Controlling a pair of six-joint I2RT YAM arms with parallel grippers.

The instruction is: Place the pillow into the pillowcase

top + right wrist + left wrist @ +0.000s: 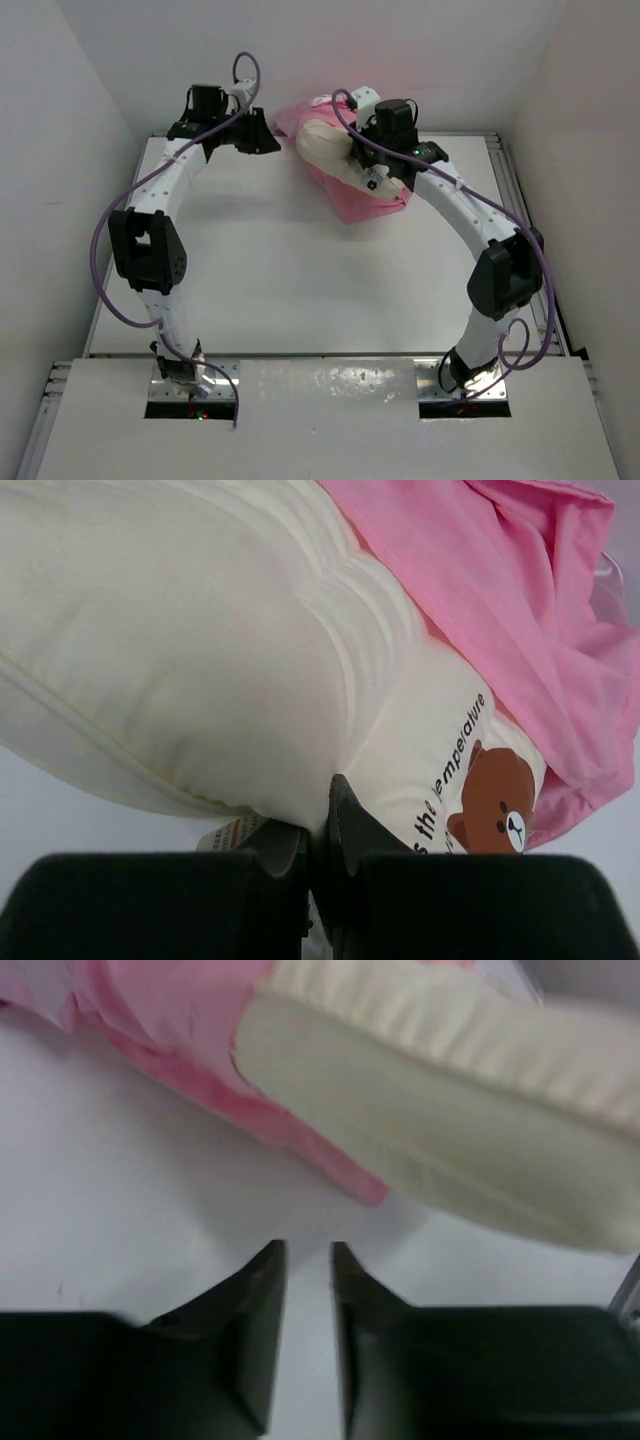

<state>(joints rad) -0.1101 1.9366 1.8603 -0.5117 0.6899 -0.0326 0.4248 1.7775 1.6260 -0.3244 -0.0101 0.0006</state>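
The cream ribbed pillow (328, 142) is held up over the back of the table, its far end tucked into the pink pillowcase (362, 203). My right gripper (364, 176) is shut on the pillow's near edge (180, 630), pinching a fold of foam between its fingertips (345, 805). Beside the grip sit the bear print (495, 805) and the white tag (230, 832). Pink pillowcase (520, 630) drapes over the pillow's right side. My left gripper (264, 136) hovers left of the bundle, narrowly open (310, 1252) and holding nothing, with the pillow (450, 1140) and the pillowcase (170, 1020) just ahead.
The white table (280, 280) is boxed in by white walls on the left, right and back. A metal rail (505, 170) runs along its right edge. The bundle is close to the back wall.
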